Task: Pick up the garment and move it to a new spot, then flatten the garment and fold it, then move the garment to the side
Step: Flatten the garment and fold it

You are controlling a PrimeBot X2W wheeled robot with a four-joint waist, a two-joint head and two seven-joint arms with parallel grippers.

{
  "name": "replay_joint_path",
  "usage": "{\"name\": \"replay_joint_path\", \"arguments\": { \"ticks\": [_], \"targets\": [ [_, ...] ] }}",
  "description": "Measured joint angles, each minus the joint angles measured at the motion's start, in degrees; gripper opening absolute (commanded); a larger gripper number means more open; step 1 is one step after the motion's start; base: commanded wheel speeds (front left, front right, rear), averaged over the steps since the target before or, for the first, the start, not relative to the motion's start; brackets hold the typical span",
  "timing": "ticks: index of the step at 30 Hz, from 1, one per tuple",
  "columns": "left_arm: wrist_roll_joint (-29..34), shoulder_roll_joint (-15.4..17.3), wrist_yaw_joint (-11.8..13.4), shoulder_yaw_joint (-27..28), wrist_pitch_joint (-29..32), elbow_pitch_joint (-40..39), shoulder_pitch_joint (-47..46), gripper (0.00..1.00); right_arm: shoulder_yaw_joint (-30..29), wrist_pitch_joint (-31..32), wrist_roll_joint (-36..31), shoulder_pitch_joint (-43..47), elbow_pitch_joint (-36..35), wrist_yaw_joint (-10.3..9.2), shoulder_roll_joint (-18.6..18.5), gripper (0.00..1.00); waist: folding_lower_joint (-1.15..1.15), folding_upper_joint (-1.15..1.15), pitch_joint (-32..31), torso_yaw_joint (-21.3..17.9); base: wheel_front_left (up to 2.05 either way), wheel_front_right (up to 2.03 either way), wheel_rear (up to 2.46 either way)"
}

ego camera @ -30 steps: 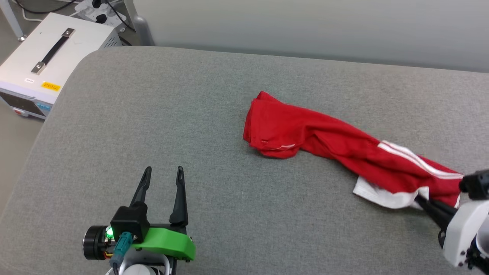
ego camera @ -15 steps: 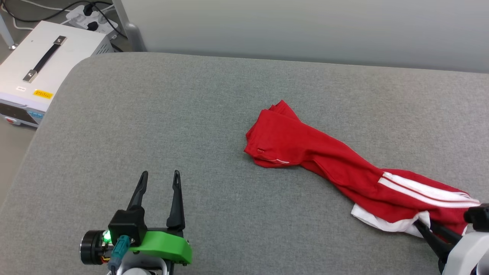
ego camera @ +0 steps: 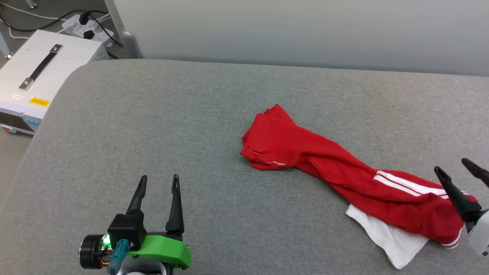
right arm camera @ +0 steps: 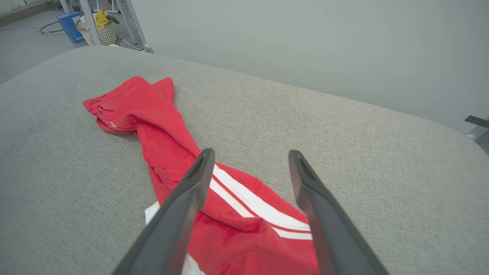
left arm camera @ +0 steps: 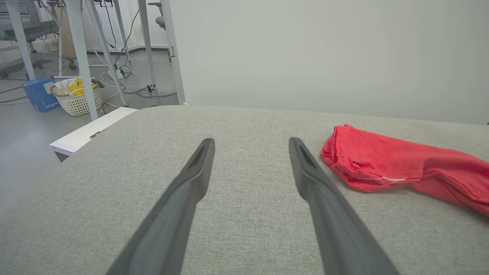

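The red jersey runs far-left to near-right, its striped end seemingly just under the spread, empty right gripper.

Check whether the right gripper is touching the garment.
Cannot tell: the open right gripper overlaps the garment in head and right wrist views; neither shows a gap.

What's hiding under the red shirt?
A white fabric flap, part of the crumpled red jersey shirt itself, pokes out from beneath its near end, lying on the grey padded surface. Whatever else lies beneath the bunched cloth is covered.
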Motion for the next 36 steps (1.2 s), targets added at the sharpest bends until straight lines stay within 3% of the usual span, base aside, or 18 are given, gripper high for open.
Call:
{"name": "replay_joint_path", "arguments": {
  "ticks": [8, 15, 23, 32, 33, 34, 35, 36],
  "targets": [
    [0.10, -0.01, -0.19, -0.11, 0.00, -0.23, -0.08, 1.00, -6.01, 9.27, -2.16, -1.00, -2.72, 0.00, -0.37, 1.00, 0.00, 0.00, 0.73, 0.72, 0.00, 0.00, 0.00],
    [0.08, -0.01, -0.25, -0.52, 0.00, -0.78, -0.52, 1.00, -7.81, 19.44, -0.78, -1.19, 2.90, 0.00, -3.94, 1.00, 0.00, 0.00, 2.28, 1.38, 0.00, 0.00, 0.00],
    [-0.05, -0.01, -0.23, -1.22, 0.00, -1.12, -1.73, 1.00, -8.73, 26.79, 2.07, 2.03, 8.72, 0.00, -1.47, 1.00, 0.00, 0.00, 4.58, 2.06, 0.00, 0.00, 0.00],
    [-0.05, -0.01, -0.10, -1.10, 0.00, -1.08, -2.61, 1.00, -5.54, 25.12, 2.81, 2.87, 14.08, 0.00, 2.40, 1.00, 0.00, 0.00, 7.01, 2.24, 0.00, 0.00, 0.00],
    [-0.05, 0.00, -0.10, -1.10, 0.00, -1.05, -2.70, 1.00, -4.95, 25.09, 2.82, 2.47, 14.85, 0.00, 2.32, 0.63, 0.00, 0.00, 7.18, 2.21, 0.00, 0.00, 0.00],
    [-0.05, -0.01, -0.10, -1.13, 0.00, -0.99, -2.80, 1.00, -4.48, 24.43, 2.82, 2.15, 15.36, 0.00, 2.21, 0.11, 0.00, 0.00, 7.26, 2.24, 0.00, 0.00, 0.00],
    [-0.05, -0.01, -0.10, -1.10, 0.00, -0.94, -2.89, 1.00, -4.16, 23.74, 2.83, 1.96, 15.70, 0.00, 2.15, 0.00, 0.00, 0.00, 7.26, 2.26, 0.00, 0.00, 0.00],
    [-0.05, -0.01, -0.10, -1.01, 0.00, -0.94, -3.02, 1.00, -3.85, 22.96, 2.91, 1.80, 16.00, 0.00, 2.09, 0.00, 0.00, 0.00, 7.17, 2.26, 0.00, 0.00, 0.00]
  ]
}}
